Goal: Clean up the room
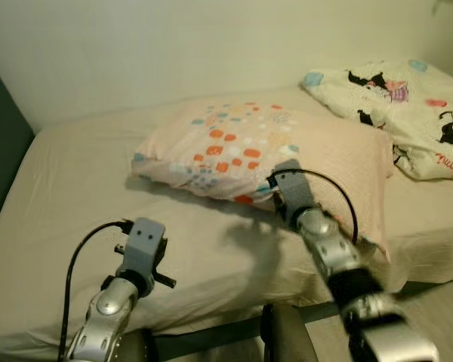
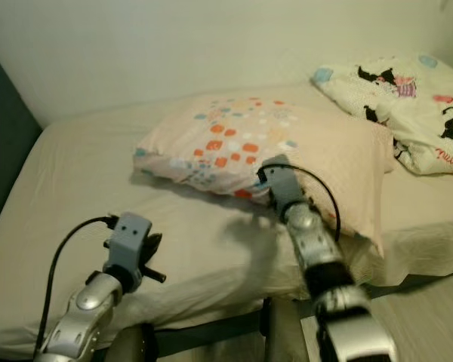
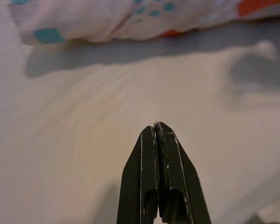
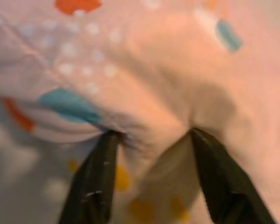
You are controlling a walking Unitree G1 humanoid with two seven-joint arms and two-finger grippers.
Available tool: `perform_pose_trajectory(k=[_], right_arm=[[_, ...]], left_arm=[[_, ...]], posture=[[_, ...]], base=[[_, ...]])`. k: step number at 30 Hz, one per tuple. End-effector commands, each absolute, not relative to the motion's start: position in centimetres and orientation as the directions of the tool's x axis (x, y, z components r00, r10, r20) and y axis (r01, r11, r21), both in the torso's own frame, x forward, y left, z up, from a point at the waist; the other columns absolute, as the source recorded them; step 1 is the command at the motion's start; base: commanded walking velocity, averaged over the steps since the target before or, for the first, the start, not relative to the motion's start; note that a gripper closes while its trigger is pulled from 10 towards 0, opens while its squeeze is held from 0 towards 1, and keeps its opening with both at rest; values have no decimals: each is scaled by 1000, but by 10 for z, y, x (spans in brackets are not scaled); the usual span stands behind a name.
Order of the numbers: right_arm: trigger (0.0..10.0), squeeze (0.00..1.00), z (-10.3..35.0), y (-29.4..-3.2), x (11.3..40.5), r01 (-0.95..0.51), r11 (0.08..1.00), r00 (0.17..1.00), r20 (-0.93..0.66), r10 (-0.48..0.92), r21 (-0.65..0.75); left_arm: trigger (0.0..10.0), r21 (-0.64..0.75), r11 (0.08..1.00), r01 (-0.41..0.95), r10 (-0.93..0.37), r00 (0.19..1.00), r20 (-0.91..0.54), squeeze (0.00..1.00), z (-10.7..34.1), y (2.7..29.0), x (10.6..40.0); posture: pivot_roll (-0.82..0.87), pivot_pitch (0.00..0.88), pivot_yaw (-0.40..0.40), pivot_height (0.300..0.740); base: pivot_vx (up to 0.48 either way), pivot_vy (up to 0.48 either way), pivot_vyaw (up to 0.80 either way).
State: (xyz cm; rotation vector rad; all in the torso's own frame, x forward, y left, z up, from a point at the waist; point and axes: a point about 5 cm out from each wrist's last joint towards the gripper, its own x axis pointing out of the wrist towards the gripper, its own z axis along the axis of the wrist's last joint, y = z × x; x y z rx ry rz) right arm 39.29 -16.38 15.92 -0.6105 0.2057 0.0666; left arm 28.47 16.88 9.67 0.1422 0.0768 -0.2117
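Note:
A pink pillow [image 1: 264, 151] with orange, teal and white dots lies across the middle of the bed [image 1: 75, 188]. My right gripper [image 4: 151, 135] is at the pillow's near edge. It is open, with both fingertips pressed into the cover and a fold of fabric bulging between them. My left gripper [image 3: 157, 127] is shut on nothing. It hovers just above the bare beige sheet, in front of the pillow's left end and apart from it.
A crumpled white blanket with a panda print [image 1: 408, 113] lies at the bed's far right, touching the pillow. A dark panel [image 1: 0, 151] borders the bed on the left, and a pale wall [image 1: 174, 45] runs behind. Floor [image 1: 438, 309] shows past the near right edge.

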Motion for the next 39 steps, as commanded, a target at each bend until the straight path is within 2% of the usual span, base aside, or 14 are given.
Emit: perform_pose_trajectory(k=[1,8,13,15,22,23,24,29,30,31,32,33,34,39], right_arm=[[10000,1000,156,-160,395,-174,747,972,-235,25,-642],[10000,1000,160,-163,400,-205,658,967,-254,21,-724],[10000,1000,172,-153,408,-269,463,958,-282,41,-845],[10000,1000,172,-153,408,-269,463,958,-282,41,-845],[10000,1000,164,-160,408,-282,308,951,-307,-35,-909],[10000,373,157,-164,405,-292,259,947,-317,-57,-921],[10000,0,151,-168,403,-304,221,942,-327,-74,-927],[10000,0,137,-177,397,-342,153,928,-359,-102,-927],[4706,0,135,-178,396,-350,149,925,-366,-103,-925],[4706,0,135,-178,396,-350,149,925,-366,-103,-925],[980,0,133,-178,395,-361,151,920,-378,-103,-920],[980,0,133,-178,395,-361,151,920,-378,-103,-920],[0,0,131,-179,394,-371,155,916,-388,-102,-916],[0,0,128,-182,393,-384,160,909,-402,-106,-909]], left_arm=[[10000,103,973,208,-202,977,-64,0,102,174,282],[10000,70,973,219,-217,975,-37,0,107,172,276],[10000,-11,972,233,-234,972,-26,0,106,170,261],[10000,-11,972,233,-234,972,-26,0,106,170,261],[10000,-94,944,315,-315,949,16,0,110,153,255],[10000,-140,901,410,-405,912,63,0,117,140,249],[10000,-166,860,483,-472,876,103,0,123,130,243],[10000,-147,796,587,-573,809,128,0,129,114,232],[10000,-140,796,589,-576,808,125,0,129,114,232],[10000,-140,796,589,-576,808,125,0,129,114,232],[10000,-143,798,585,-572,811,125,0,129,114,231],[10000,-143,798,585,-572,811,125,0,129,114,231],[10000,-144,800,583,-570,813,122,0,128,114,231],[10000,-212,779,590,-584,806,95,0,127,115,228]], posture=[[-27,172,-31,556],[-17,194,-56,556],[-20,221,-79,556],[-20,221,-79,556],[-27,225,-85,556],[-26,227,-86,556],[-26,227,-86,556],[-19,229,-89,556],[-19,229,-89,556],[-19,229,-89,556],[-18,229,-89,556],[-18,229,-89,556],[-16,226,-91,556],[-14,220,-91,556]], base=[[0,0,0],[0,0,0],[0,0,0],[0,0,0],[0,0,0],[0,0,0],[0,0,0],[0,0,0],[0,0,0],[0,0,0],[0,0,0],[0,0,0],[0,0,0],[0,0,0]])
